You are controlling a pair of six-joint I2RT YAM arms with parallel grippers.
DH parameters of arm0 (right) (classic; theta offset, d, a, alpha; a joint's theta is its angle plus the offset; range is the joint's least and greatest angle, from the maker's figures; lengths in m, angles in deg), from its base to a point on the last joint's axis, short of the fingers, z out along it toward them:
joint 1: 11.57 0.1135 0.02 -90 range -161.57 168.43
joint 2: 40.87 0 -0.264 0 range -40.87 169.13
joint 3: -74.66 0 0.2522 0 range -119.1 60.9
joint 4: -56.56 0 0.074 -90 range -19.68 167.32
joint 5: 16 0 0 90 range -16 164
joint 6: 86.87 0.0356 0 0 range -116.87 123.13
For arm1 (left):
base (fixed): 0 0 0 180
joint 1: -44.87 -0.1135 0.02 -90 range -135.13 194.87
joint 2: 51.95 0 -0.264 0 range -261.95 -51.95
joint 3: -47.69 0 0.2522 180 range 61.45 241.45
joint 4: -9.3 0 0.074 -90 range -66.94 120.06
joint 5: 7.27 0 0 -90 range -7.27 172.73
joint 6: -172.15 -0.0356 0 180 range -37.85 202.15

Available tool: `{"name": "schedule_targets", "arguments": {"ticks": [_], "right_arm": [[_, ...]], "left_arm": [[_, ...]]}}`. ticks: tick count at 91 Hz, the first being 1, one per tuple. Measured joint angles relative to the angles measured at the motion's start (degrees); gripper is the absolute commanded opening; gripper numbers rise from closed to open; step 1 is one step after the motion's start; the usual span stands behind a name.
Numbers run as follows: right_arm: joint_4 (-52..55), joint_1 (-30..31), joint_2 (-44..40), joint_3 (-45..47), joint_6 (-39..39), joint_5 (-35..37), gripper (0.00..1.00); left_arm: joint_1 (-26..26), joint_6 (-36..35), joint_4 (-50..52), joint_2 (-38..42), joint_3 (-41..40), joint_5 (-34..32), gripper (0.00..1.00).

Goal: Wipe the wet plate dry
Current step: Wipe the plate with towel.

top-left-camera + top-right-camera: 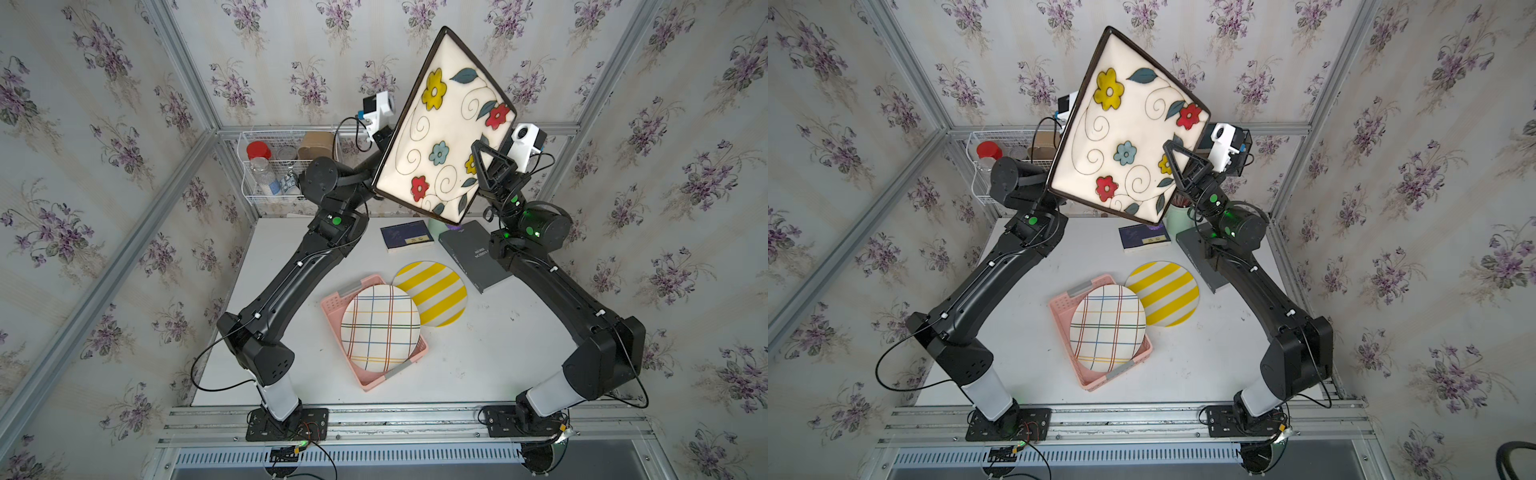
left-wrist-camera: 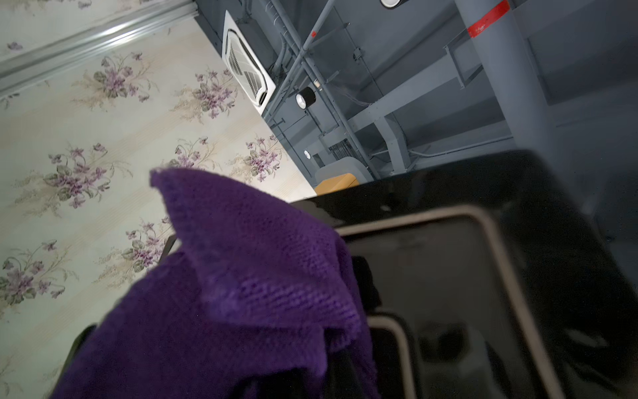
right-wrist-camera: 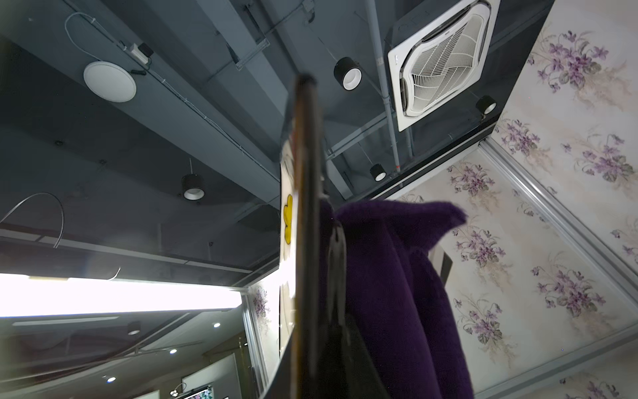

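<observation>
A square cream plate [image 1: 449,124] [image 1: 1125,124] with painted flowers and a dark rim is held high above the table, tilted with its face toward the top views. My right gripper [image 1: 482,162] [image 1: 1177,160] is shut on its right rim; the right wrist view shows the plate [image 3: 307,207] edge-on between the jaws. A purple cloth [image 2: 241,276] [image 3: 390,293] lies against the plate's dark underside [image 2: 448,262]. My left gripper [image 2: 340,366] is shut on the cloth, which covers most of its fingers. It is hidden behind the plate in both top views.
On the table, a pink basket [image 1: 332,307] holds a plaid plate [image 1: 380,328], with a yellow-striped plate [image 1: 436,291] beside it. Two dark books [image 1: 407,237] [image 1: 473,257] and a mint cup [image 1: 1177,218] lie at the back. A wire rack [image 1: 286,166] with jars hangs back left.
</observation>
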Motion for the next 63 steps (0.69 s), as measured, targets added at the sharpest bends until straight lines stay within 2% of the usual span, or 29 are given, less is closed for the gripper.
{"name": "schedule_targets", "arguments": {"ticks": [14, 20, 27, 37, 45, 54, 63], "right_arm": [[2.3, -4.9, -1.9, 3.4, 1.1, 0.3, 0.0], [4.0, -3.1, -3.6, 6.7, 0.8, 2.0, 0.0], [4.3, 2.0, -4.4, 8.7, 0.2, 5.0, 0.0], [3.1, 5.0, -2.7, 5.6, -1.8, 5.6, 0.0], [1.3, 3.3, 0.5, 0.2, -1.7, 3.9, 0.0], [1.4, 0.1, 3.1, -4.2, -0.5, 1.5, 0.0], [3.0, -4.0, 3.3, -3.5, 2.1, 0.6, 0.0]], "left_arm": [[-3.1, -0.8, 5.6, 2.8, -1.3, 2.8, 0.0], [-4.6, -2.4, 8.5, 4.9, -1.4, 3.4, 0.0], [-5.0, -4.1, 9.1, 6.2, -1.3, 3.7, 0.0], [-3.7, -4.5, 3.1, 5.3, -1.9, 2.3, 0.0], [-1.8, -4.6, 0.0, 4.2, -3.4, 0.8, 0.0], [-0.6, -7.2, 4.6, 5.1, -8.3, 1.7, 0.0], [-0.4, -11.4, 11.7, 9.0, -14.8, 1.9, 0.0]]}}
